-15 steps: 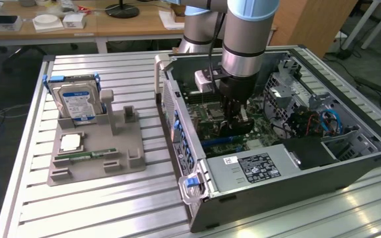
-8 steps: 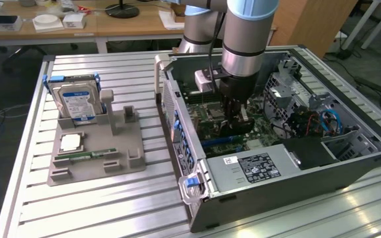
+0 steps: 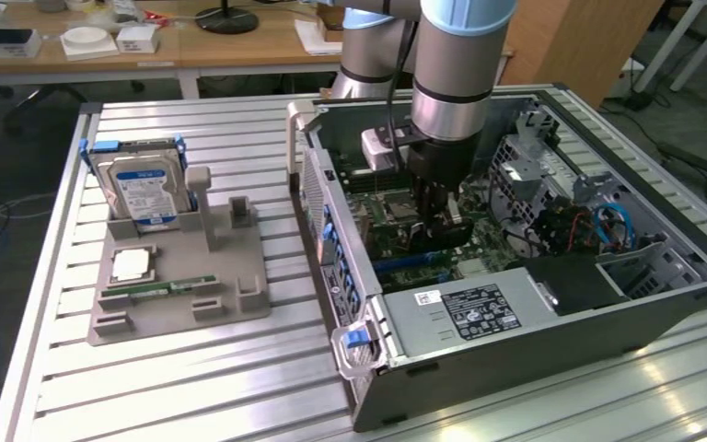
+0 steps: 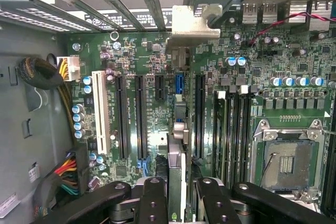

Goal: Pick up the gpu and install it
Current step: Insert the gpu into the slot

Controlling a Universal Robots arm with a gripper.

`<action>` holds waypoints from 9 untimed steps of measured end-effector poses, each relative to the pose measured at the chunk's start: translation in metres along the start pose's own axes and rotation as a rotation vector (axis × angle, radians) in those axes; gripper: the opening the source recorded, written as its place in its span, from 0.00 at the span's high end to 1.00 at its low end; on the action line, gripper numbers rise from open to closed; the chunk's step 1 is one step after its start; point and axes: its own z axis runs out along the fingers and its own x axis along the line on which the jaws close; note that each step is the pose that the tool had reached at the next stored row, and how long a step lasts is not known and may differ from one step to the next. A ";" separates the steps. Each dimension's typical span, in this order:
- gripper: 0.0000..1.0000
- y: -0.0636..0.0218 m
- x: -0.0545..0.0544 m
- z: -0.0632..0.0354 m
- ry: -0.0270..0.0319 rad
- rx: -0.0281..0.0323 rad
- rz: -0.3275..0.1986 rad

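Wrist view: tool (image 4: 177, 195) clamped around gpu (image 4: 177, 129).

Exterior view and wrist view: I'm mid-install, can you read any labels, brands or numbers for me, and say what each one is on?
No text can be read.
Hard drive: blue-white label, print too small.
Power supply: black label with white print, plus a small white sticker, both blurred.
Motherboard: white silkscreen markings by the slots, too fine to read.
Computer case: no legible marking.
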 end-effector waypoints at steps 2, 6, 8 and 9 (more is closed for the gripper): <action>0.74 0.0000 0.000 0.0000 0.0001 0.0001 0.000; 0.74 0.0010 0.000 -0.0002 0.0004 -0.0001 0.000; 0.74 0.0022 0.000 -0.0002 0.0003 0.0000 0.000; 0.74 0.0028 0.000 -0.0002 0.0002 0.0000 0.000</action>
